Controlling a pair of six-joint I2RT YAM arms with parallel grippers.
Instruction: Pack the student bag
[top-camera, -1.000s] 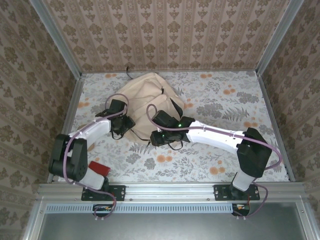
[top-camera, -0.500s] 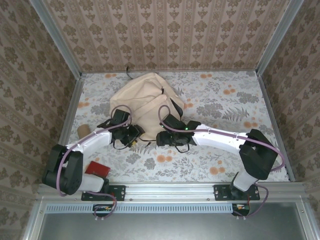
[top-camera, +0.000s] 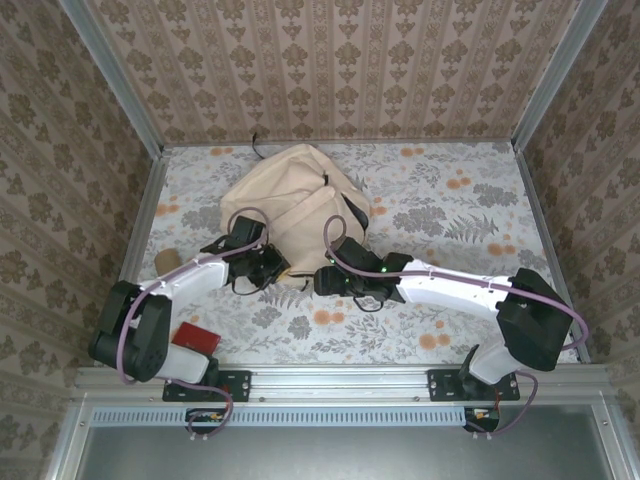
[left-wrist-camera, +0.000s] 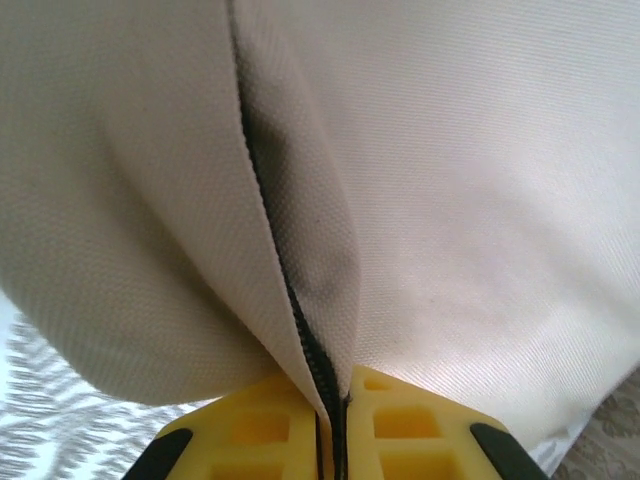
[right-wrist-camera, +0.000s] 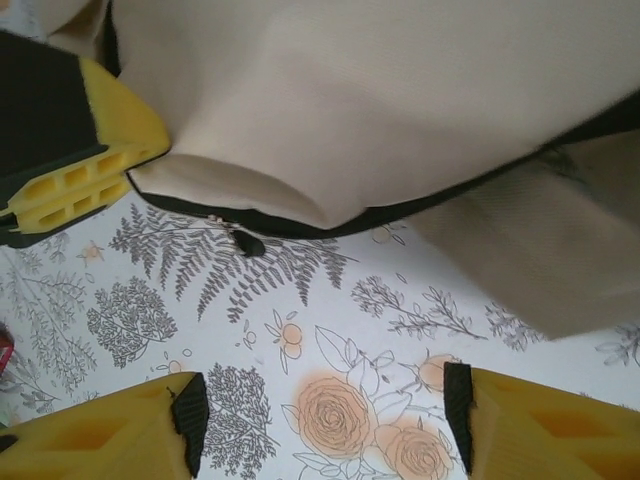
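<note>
Shifted right, the left gripper (top-camera: 268, 268) pinches the zipper seam (left-wrist-camera: 300, 320) of the student bag (top-camera: 290, 195), lying toward the table's (top-camera: 450, 200) back; the right gripper (right-wrist-camera: 320, 420) hovers spread beside it, a red object (top-camera: 197, 337) well apart.

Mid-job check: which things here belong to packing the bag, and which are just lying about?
In the job: student bag; left gripper, shut on its zipper edge; right gripper, open by the zipper pull.
Lying about, perhaps awaiting packing: red object; tan object.
</note>
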